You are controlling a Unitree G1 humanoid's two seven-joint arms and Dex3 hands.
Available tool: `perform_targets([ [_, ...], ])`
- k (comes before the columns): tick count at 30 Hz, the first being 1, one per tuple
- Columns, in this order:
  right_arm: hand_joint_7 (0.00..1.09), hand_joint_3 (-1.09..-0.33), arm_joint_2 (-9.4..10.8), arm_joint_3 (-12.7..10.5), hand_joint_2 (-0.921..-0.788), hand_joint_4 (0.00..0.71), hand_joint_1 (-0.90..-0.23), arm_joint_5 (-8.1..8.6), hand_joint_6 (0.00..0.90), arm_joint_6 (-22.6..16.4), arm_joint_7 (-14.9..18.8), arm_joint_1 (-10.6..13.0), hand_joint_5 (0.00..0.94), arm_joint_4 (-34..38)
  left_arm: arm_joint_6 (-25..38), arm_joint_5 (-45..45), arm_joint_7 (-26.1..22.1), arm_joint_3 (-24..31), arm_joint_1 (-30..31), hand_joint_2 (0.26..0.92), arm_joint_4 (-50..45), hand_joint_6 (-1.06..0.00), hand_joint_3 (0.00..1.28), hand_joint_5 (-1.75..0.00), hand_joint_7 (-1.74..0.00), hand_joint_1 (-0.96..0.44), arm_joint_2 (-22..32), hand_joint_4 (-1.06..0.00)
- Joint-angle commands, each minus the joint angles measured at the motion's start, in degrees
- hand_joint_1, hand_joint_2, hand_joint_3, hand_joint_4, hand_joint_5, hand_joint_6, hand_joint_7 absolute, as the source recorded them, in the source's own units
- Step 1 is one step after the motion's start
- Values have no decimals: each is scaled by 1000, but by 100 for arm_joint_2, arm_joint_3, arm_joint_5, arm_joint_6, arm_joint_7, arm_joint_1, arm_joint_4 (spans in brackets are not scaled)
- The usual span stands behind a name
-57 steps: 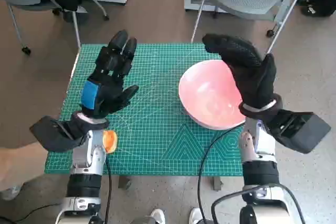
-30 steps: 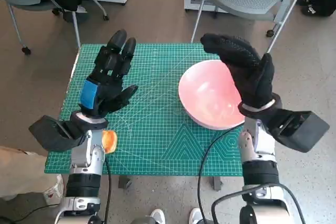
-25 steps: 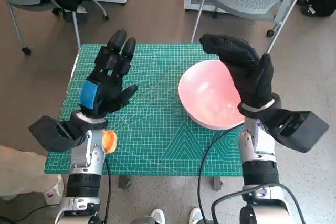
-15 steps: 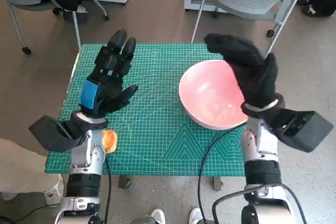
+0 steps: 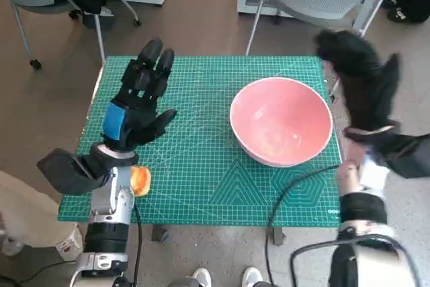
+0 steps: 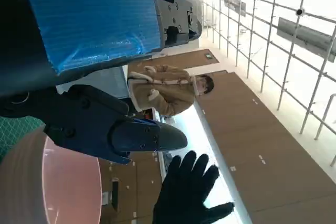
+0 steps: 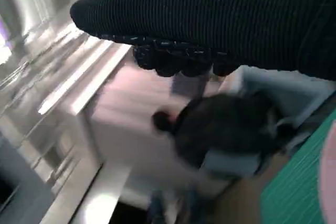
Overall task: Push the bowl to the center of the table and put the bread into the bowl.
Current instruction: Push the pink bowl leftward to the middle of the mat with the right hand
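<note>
Right hand (image 5: 359,85) — blurred, seemingly spread, empty — hangs beside the pink bowl (image 5: 281,121).

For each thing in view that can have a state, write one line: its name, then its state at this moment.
Pink bowl: upright, empty, on the mat's right side.
Bread: on the mat, partly hidden under the left forearm.
Left hand: raised, fingers apart, holding nothing.
Right hand: raised beside the bowl, blurred, holding nothing.

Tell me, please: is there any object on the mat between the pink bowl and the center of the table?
Nothing visible blocks it. The green mat left of the pink bowl is bare; the bread lies far off, near the left forearm.
</note>
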Motion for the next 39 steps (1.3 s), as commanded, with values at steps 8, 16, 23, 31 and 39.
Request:
perform_targets([
  [8,142,-873,-370,13,-921,18,-648,-731,73,713,-1412,-271,0,1106,-78,-14,5,15,-106,921,115,-131,236,-1,-214,-551,-32,-55],
  [16,105,-882,-439,13,-921,0,-658,-987,30,1652,-1877,-249,-1,1328,-120,-18,3,21,-117,921,155,-134,236,-1,-210,-552,-43,-56],
  [23,89,-963,-435,-15,-921,-1,-587,-1167,29,2258,-2179,-164,-1,1418,-147,-31,-17,36,-118,921,175,-136,235,-1,-207,-552,-24,-56],
  [31,73,-955,-331,-87,-921,-1,-555,-1247,45,2673,-2357,-41,-1,1459,-143,-26,-14,52,-74,921,112,-138,236,-1,-203,-551,7,-56],
  [39,59,-850,-246,-259,-921,-1,-594,-1196,59,2944,-2418,57,-1,1475,-102,-35,-10,58,-22,921,12,-138,238,0,-201,-548,36,-56],
])
